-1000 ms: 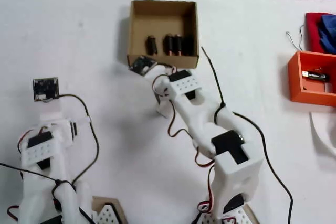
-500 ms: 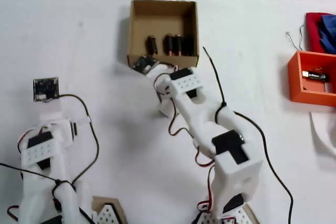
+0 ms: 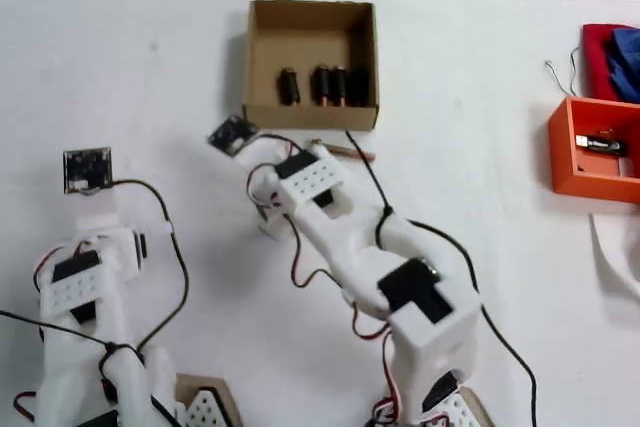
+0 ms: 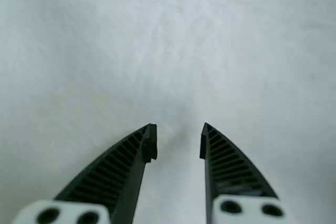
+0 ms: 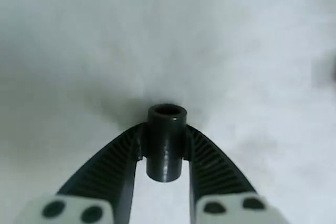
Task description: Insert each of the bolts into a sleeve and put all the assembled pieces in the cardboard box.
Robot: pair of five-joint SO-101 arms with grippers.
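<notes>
- Right wrist view: right jaws pinch a black sleeve (image 5: 166, 140) by its sides; the open bore end pokes out past the tips, and nothing is in the bore.
- Left wrist view: left jaws are spread with nothing between them, over bare tabletop (image 4: 168, 40).
- High view: cardboard box (image 3: 260, 57) holds three dark pieces (image 3: 325, 85), which look assembled. One loose bolt (image 3: 340, 150) lies flat on the tabletop just beside the box's near wall. The right arm (image 3: 340, 237) sits between that bolt and the left arm (image 3: 80, 287).
- My read of the step: mate this sleeve with that last bolt, then box it.
- Doing it well:
  - Keep the pinch on the sleeve's sides and the bore end clear, or the bolt has no way in.
  - Line the bolt axis up with the bore before pushing. A slight tilt will likely jam it at the rim or twist the sleeve in the grip.
  - The bolt is round and thin, so it will likely roll if nudged. Close across its shank, not along it.
  - The left jaws are well apart from the bolt, and the right arm's cable (image 3: 370, 182) crosses near it. Watch for a snag.
  - The bolt lies close to the box wall, so approach from the open side.
</notes>
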